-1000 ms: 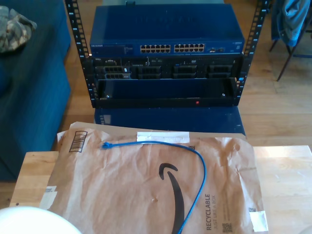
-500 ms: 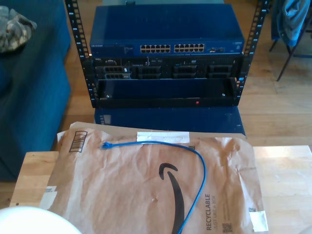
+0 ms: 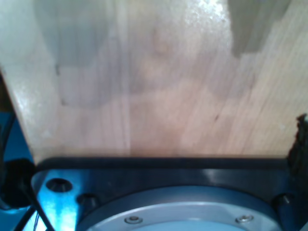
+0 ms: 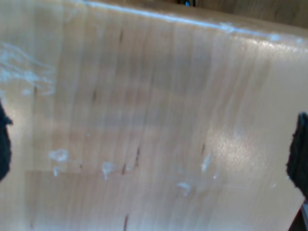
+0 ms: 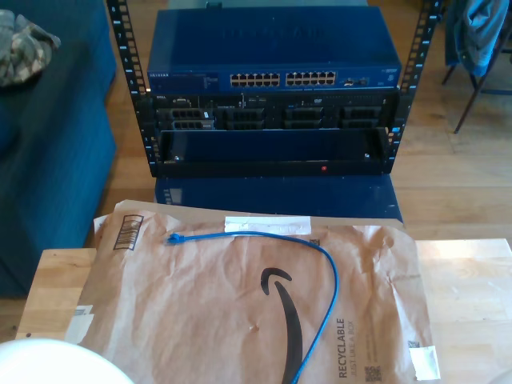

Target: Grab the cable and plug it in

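Note:
The cable [image 5: 328, 280] is thin and bright blue. It lies in a curve on a brown paper mailer [image 5: 200, 312] on the wooden table [image 5: 472, 296]. One plug [image 5: 173, 238] rests near the mailer's far edge, toward the exterior view's left; the other end runs off the near edge. My second gripper [image 4: 151, 147] hangs open over bare wood, a dark fingertip [image 4: 299, 149] at each side of its view. My first gripper [image 3: 154, 139] also looks down on bare table wood [image 3: 159, 86], with one dark fingertip [image 3: 301, 139] at the picture's edge and nothing between the jaws.
Beyond the table stands a rack with a blue network switch [image 5: 272, 48] and its row of ports [image 5: 284, 79], with black server units below. A blue sofa [image 5: 48, 144] is at the exterior view's left. A white rounded part [image 5: 56, 364] sits at its near left. A grey arm base [image 3: 183, 211] adjoins the table.

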`<state>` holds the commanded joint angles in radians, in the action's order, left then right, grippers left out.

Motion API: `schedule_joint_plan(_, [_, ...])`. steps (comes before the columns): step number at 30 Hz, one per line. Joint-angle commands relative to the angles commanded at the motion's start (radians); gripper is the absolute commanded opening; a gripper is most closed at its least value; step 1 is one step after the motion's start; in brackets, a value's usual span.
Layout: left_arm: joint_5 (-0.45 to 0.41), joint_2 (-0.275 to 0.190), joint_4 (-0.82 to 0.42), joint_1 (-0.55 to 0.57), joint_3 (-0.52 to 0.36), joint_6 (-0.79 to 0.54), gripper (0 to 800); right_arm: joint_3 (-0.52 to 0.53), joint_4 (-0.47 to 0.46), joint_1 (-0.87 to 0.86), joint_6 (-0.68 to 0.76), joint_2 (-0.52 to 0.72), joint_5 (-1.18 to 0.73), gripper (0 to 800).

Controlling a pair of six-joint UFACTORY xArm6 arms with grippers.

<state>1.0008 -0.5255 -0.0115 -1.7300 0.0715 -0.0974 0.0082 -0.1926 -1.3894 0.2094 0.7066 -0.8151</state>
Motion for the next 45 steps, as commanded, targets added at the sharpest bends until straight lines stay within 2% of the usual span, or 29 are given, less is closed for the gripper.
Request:
schedule_joint_plan(5, [0.023,-0.009,-0.006,-0.002,0.032,0.000,800,-0.009,0.017,-0.006,0.002,0.008,-0.028,797])
schedule_joint_plan(10, [0.186,-0.012,-0.005,-0.002,0.118,0.003,800,-0.132,0.097,-0.008,0.008,0.035,-0.209,797])
schedule_joint_plan(12, [0.233,-0.012,-0.005,-0.002,0.150,0.008,800,-0.187,0.114,-0.008,0.051,0.035,-0.275,797])
schedule_joint_plan(16, [0.295,-0.011,0.000,0.017,0.236,0.058,800,-0.273,0.120,-0.005,0.164,0.031,-0.288,796])
schedule_joint_plan(20, [0.350,-0.011,0.002,0.149,0.318,0.218,800,-0.344,0.172,0.060,0.304,0.029,-0.288,791])
schedule_joint_plan(23, [0.405,-0.009,0.002,0.267,0.367,0.368,800,-0.384,0.180,0.187,0.427,0.026,-0.288,791])
schedule_joint_plan(26, [0.410,-0.006,0.020,0.393,0.419,0.516,800,-0.413,0.178,0.322,0.555,0.026,-0.292,789])
schedule_joint_plan(35, [0.446,-0.002,0.121,0.660,0.486,0.758,800,-0.500,0.178,0.729,0.931,0.014,-0.318,773])
schedule_joint_plan(38, [0.445,0.003,0.126,0.766,0.496,0.853,800,-0.542,0.178,0.879,1.037,-0.035,-0.325,777])
schedule_joint_plan(42, [0.448,0.005,0.126,0.908,0.512,0.993,800,-0.681,0.180,1.051,1.188,-0.147,-0.427,789])
schedule_joint_plan(45, [0.446,0.006,0.126,0.970,0.514,1.042,800,-0.761,0.186,1.177,1.287,-0.218,-0.439,789])
